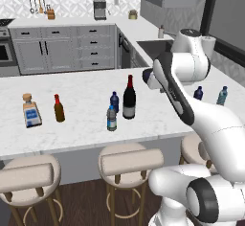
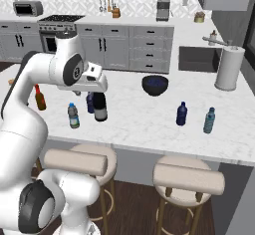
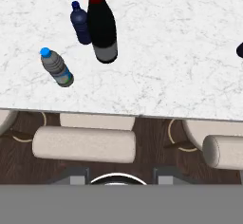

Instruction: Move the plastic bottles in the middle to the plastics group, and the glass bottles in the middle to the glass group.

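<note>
Stools [image 3: 84, 144] below; wine bottle [image 3: 102, 26] beyond open tool [image 3: 121, 180].

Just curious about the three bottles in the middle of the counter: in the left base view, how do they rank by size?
1. Wine bottle, clearly tallest.
2. Clear bottle and dark blue bottle: look alike; the clear one stands nearer the camera, so unranked.

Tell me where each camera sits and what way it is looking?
Left base view: behind the arm on its left, looking forward and down at the counter; the arm rises at lower right.
Right base view: behind on the right, same counter; the arm rises at lower left.
Hand view: on the hand, looking straight down over the counter edge and stools.
All three share the wine bottle and two small bottles, dark blue and clear.
</note>
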